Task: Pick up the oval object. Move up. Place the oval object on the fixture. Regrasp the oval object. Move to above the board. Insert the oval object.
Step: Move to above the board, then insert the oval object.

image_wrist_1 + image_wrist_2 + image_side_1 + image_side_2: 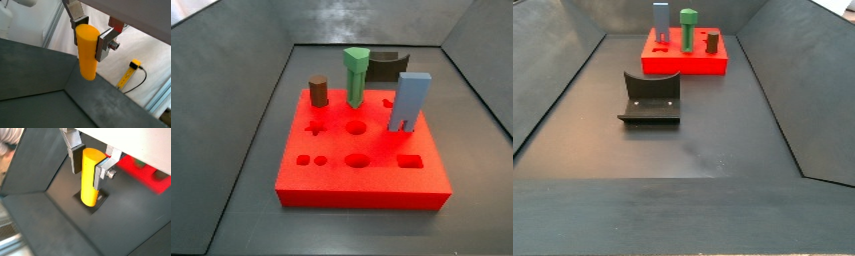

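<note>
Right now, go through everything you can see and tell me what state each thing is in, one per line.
gripper: in both wrist views, shut on the oval object, out of both side views.
oval object: held tilted, off the floor.
fixture: on the floor, nothing on it.
board: flat, several holes open.
green peg: upright in the board.
brown peg: upright in the board.
blue peg: upright in the board.

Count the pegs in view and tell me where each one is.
4. The brown peg, the green peg and the blue peg stand in the board. The oval object is held in the gripper, seen in both wrist views only.
</note>
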